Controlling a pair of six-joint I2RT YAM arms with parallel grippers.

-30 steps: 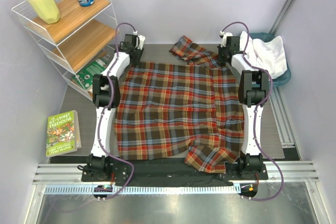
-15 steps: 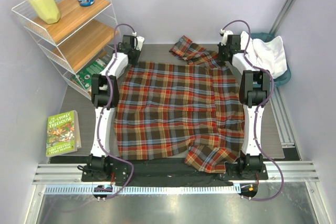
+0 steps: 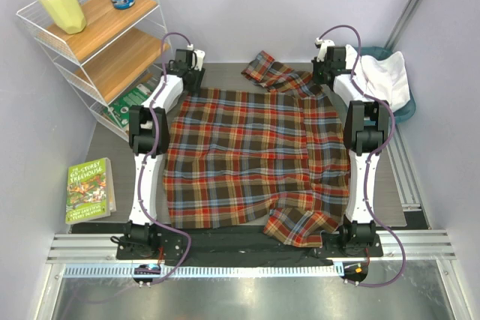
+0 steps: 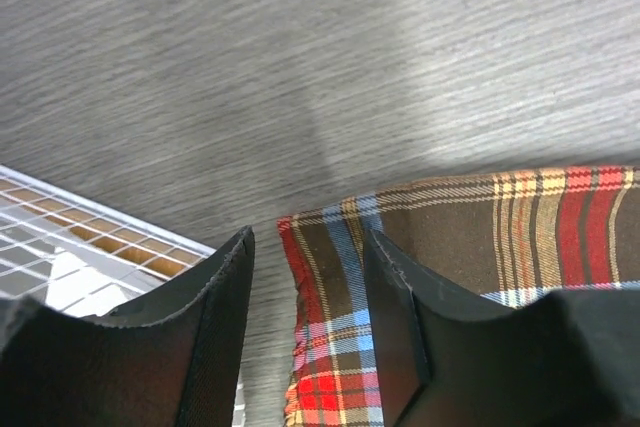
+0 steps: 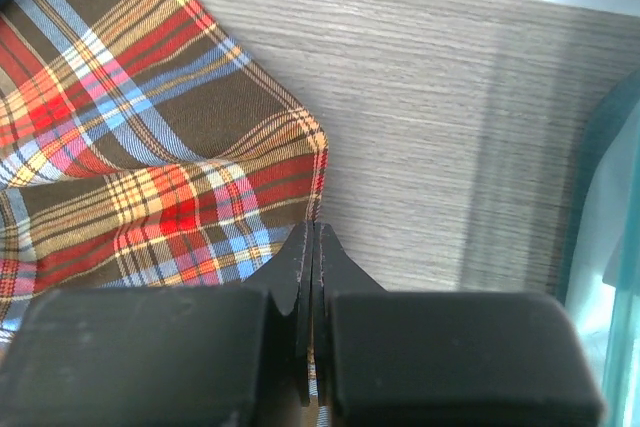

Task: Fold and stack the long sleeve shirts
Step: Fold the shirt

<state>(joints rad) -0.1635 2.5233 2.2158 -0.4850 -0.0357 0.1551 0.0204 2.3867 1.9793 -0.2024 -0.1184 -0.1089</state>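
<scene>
The plaid shirt [image 3: 255, 159] lies spread flat and covers most of the counter [image 3: 225, 73]. One sleeve [image 3: 268, 70] goes out toward the far edge, and another part [image 3: 300, 224] lies folded over near the near right corner.

Both arms reach to the far edge of the counter, one at each far corner of the shirt. The left hand [image 4: 305, 247] is open. In the left wrist view its two dark fingers [image 4: 225, 327] stand apart, and the far left corner of the shirt lies in the gap between them, on the counter surface. The cloth passes under the right finger. The white wire shelf [image 4: 60, 247] is just beside this hand, on the left.

The right hand [image 5: 313, 237] is closed, with its fingers pressed together so that only a thin line shows between them. The tips are right at the hem of the shirt, at its far right corner. It is not possible to tell if the hem is caught between them or only touches them.

The white shirt [image 3: 382, 76] lies crumpled in the teal basket [image 3: 403, 112] at the far right corner, just beside the right arm and apart from the plaid shirt.
</scene>
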